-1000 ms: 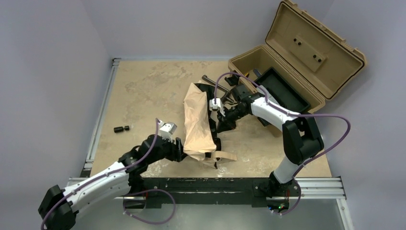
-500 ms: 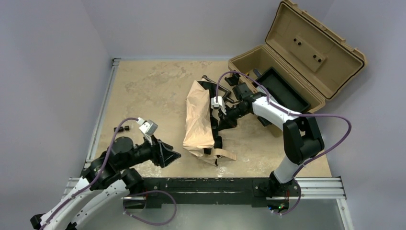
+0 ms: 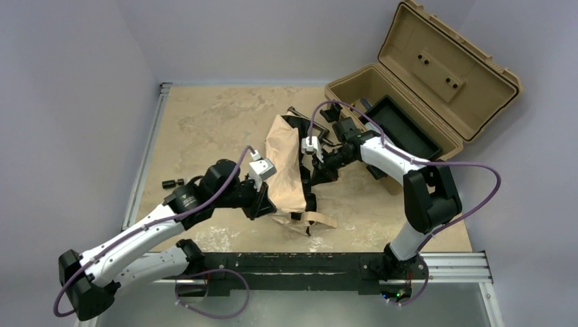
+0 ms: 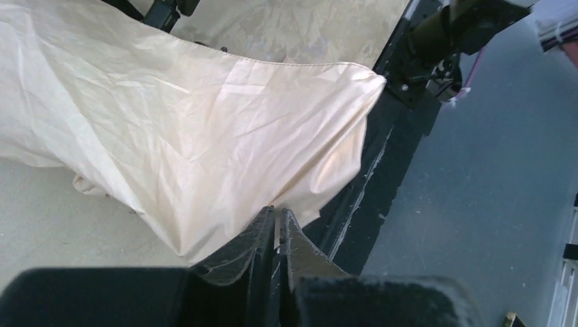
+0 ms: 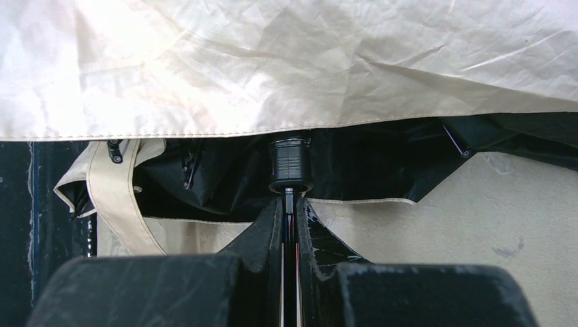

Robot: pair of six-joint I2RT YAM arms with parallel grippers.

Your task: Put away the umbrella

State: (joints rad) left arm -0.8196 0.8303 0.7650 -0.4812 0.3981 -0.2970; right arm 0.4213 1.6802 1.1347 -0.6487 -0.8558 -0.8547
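Observation:
The umbrella [image 3: 286, 163] lies half-folded mid-table, its beige canopy crumpled over black ribs, a tan strap [image 3: 320, 219] trailing at its near end. At the canopy's near left edge my left gripper [image 3: 267, 204] is shut. In the left wrist view its tips [image 4: 278, 211] pinch a thin fold of the canopy [image 4: 204, 122]. From the right, my right gripper [image 3: 312, 176] reaches under the canopy [image 5: 307, 68]. It is shut [image 5: 290, 201] on the thin black shaft, just below the black collar [image 5: 290, 167]. The handle is hidden.
An open tan hard case [image 3: 422, 75] stands at the back right with a black tray [image 3: 402, 126] inside. A dark metal bar [image 3: 303, 112] lies behind the umbrella. A small black part [image 3: 173, 182] lies at the table's left. A black rail [image 3: 300, 262] runs along the near edge.
My left arm pulled back to the left with its jaws open, then came forward to the canopy's near left edge and shut. The right gripper has kept its hold on the shaft.

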